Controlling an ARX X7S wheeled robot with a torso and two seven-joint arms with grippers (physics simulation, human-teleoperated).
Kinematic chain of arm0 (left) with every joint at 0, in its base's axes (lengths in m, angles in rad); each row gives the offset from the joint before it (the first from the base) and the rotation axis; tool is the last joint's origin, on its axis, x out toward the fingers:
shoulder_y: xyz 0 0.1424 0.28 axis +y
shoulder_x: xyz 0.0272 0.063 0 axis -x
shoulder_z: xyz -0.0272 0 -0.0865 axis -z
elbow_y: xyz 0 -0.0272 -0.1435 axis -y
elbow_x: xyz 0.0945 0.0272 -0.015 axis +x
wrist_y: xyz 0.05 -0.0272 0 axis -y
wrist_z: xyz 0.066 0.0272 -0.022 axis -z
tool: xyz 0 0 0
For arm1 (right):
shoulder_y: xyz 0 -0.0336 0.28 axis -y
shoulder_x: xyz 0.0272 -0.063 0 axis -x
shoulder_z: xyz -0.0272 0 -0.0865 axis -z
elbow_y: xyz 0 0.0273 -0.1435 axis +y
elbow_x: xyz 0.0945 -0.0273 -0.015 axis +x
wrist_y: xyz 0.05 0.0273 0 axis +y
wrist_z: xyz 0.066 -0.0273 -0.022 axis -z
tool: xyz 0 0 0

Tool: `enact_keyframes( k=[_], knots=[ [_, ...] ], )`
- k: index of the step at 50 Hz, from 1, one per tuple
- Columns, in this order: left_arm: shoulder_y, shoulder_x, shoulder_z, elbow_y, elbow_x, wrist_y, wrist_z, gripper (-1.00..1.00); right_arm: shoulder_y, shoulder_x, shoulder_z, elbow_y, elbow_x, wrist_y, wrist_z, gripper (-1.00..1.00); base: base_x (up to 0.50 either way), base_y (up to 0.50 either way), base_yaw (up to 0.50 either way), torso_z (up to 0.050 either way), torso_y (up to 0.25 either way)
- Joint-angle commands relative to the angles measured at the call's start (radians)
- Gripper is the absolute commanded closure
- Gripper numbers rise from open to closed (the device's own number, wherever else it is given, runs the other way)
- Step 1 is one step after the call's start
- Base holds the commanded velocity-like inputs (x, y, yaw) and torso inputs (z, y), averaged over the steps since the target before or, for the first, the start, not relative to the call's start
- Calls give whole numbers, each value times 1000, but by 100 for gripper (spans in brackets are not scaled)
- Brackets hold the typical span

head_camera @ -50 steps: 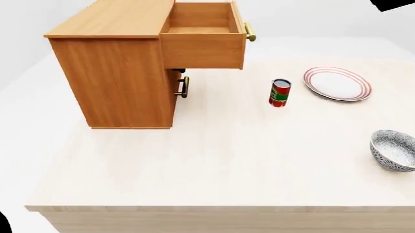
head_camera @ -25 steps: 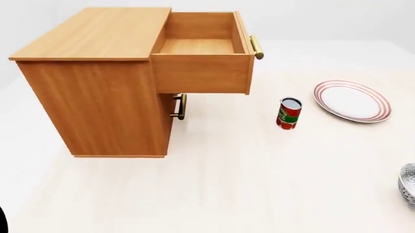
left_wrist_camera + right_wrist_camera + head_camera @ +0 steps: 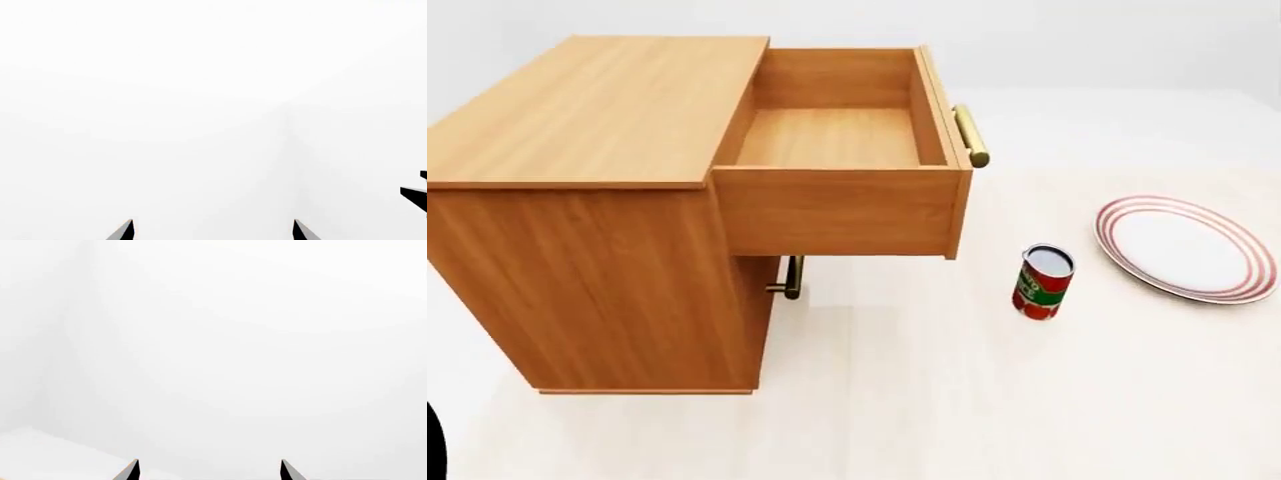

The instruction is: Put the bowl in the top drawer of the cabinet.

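Top drawer [image 3: 834, 140] of cabinet [image 3: 587, 230] pulled fully out and empty, ready for loading. Bowl out of view. Left tool [image 3: 212, 231] and right tool [image 3: 208, 470] released, tips apart, grasping nothing.

right gripper [image 3: 208, 471] | fingertips [image 3: 131, 471] spread apart, nothing between | facing blank white background

Cabinet [image 3: 587, 250]: boxy orange-brown wood-grain unit with a flat top, standing upright on the pale tabletop, at 9 o'clock in the head view.

Top drawer [image 3: 841, 205]: orange-brown wooden box, pulled well out toward 3 o'clock, interior bare; brass bar handle on its front.

Bowl: outside every current view.
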Motion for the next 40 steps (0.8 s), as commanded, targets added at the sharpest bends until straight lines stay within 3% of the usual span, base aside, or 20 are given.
enact_keyframes(
  k=[1, 9, 20, 26, 32, 40],
  knots=[
    [-75, -8, 36, -30, 18, -44, -30, -100, 64, -9, -47, 77, -51, -10, -65, -100, 410, 0, 0, 0, 0],
    [-106, -16, 13, -14, -29, -84, -79, -100, 70, 13, -30, 47, -29, 42, -40, -100, 406, 0, 0, 0, 0],
    [-153, -28, -16, -10, -103, -144, -145, -100, 198, 141, -120, -19, -15, 260, -122, -100, 0, 0, 0, 0, 0],
    [-190, -37, -44, -8, -164, -180, -194, -100, 340, 249, -269, -66, -43, 411, -258, -100, 0, 0, 0, 0, 0],
    [-200, -38, -51, -7, -177, -179, -200, -100, 485, 340, -505, -135, -127, 493, -429, -100, 0, 0, 0, 0, 0],
    [-213, -37, -66, -4, -212, -188, -225, -100, 522, 445, -708, -306, -375, 577, -828, -100, 0, 0, 0, 0, 0]
  ],
)
